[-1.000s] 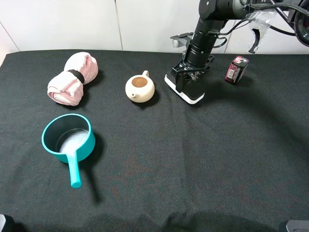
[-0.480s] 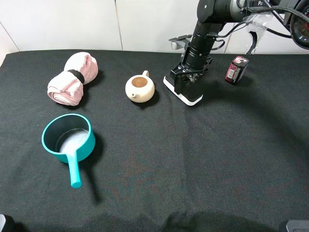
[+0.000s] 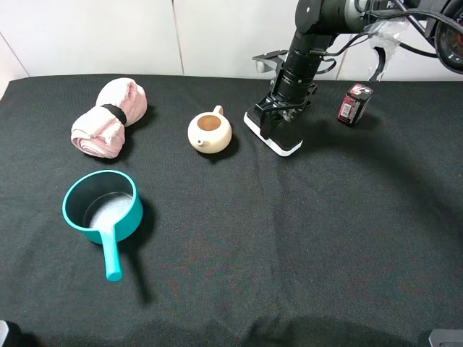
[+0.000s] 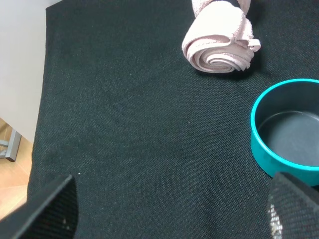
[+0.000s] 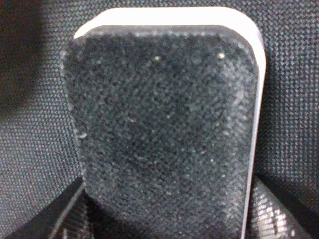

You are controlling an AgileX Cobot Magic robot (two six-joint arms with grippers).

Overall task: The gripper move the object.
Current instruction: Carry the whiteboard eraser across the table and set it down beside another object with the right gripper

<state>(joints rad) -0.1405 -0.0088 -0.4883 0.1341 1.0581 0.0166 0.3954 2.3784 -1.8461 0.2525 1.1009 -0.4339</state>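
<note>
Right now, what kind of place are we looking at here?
Probably a robot test bench, not a home kitchen: a table draped in black cloth against plain white wall panels, with unrelated props spaced apart on it, such as a teapot, a rolled pink towel and a teal saucepan.

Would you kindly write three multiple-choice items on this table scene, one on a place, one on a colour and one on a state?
1. What lies just right of the teapot in the high view?
A. towel
B. block
C. pan

2. What colour is the pan?
A. red
B. teal
C. white

3. How does the right tool stand?
A. down at the block
B. far from the block
C. over the pan

Answers:
1 B: the block lies beside the teapot.
2 B: its rim and handle are teal.
3 A: its fingers flank the block's sides in the right wrist view; firm grip unclear.
</note>
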